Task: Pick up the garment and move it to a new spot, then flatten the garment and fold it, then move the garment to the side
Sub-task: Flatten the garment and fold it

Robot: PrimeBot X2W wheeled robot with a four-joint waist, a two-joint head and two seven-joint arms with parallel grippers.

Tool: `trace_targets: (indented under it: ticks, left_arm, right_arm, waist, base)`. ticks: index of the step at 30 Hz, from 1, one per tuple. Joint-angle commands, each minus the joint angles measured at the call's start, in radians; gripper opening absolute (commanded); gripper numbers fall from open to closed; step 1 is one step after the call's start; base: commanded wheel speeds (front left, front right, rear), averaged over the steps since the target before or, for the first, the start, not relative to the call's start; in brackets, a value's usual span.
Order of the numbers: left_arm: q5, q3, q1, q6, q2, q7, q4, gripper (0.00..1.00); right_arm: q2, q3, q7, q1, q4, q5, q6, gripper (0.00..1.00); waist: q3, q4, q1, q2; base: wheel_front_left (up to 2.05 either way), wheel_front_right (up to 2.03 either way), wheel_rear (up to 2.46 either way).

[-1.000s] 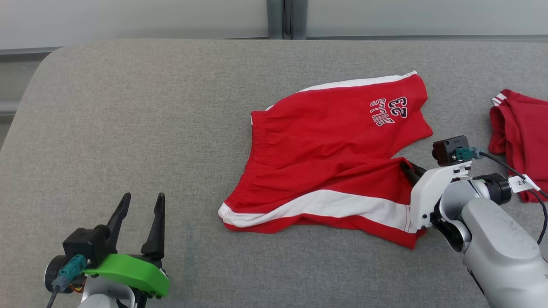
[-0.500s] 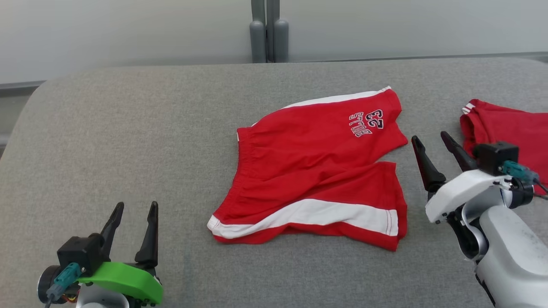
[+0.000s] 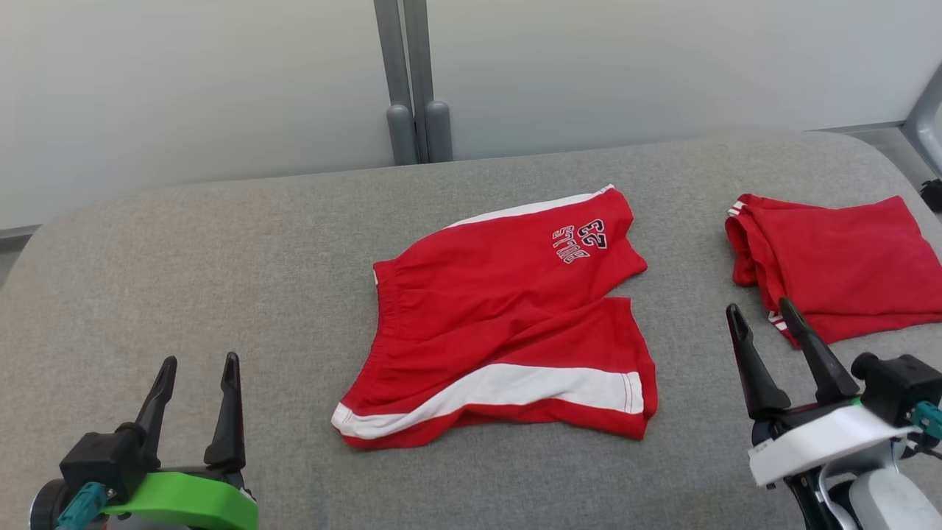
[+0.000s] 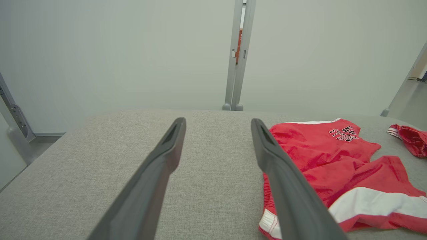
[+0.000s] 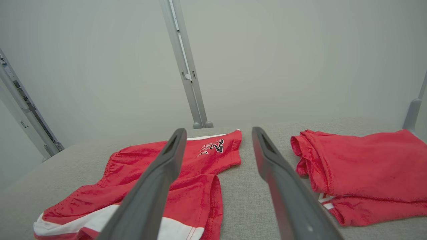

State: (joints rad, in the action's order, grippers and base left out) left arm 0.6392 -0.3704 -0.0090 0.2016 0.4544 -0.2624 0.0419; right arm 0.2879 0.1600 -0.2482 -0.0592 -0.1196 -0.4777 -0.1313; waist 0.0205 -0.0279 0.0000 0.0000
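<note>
Grey padded surface (image 3: 221,258) bears red shorts (image 3: 500,316), with folded red garment (image 3: 839,258) nearby.

Two garments, shorts (image 3: 500,324) and a folded piece (image 3: 839,265), lie on one table (image 3: 221,258).

The right gripper (image 3: 758,306) has let go of the leg hem of the red shorts (image 3: 500,324), spread its fingers and drawn back to the frame's lower right. The head camera has tilted upward.
</note>
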Motion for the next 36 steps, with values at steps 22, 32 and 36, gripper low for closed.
trace_targets:
  ticks: [22,32,36]
  left_arm:
    - [-0.064,0.059,0.066,-0.068,-0.048,-0.002,0.027,1.00]
    - [-0.026,-0.049,0.017,-0.168,-0.005,0.208,0.064,1.00]
    - [-0.018,-0.084,-0.015,-0.198,-0.008,0.265,0.082,1.00]
  right_arm:
    - [-0.027,-0.024,0.061,0.098,0.052,0.023,0.001,1.00]
    - [-0.020,0.114,0.309,0.019,-0.045,-0.040,0.001,1.00]
    - [-0.038,0.141,0.405,-0.019,-0.092,-0.075,0.001,1.00]
  waist:
    - [0.019,-0.014,0.0000,0.0000]
    - [-0.014,-0.013,0.0000,0.0000]
    - [-0.025,-0.009,0.0000,0.0000]
  base:
    - [0.00,0.00,0.00]
    - [0.00,0.00,0.00]
    - [0.00,0.00,0.00]
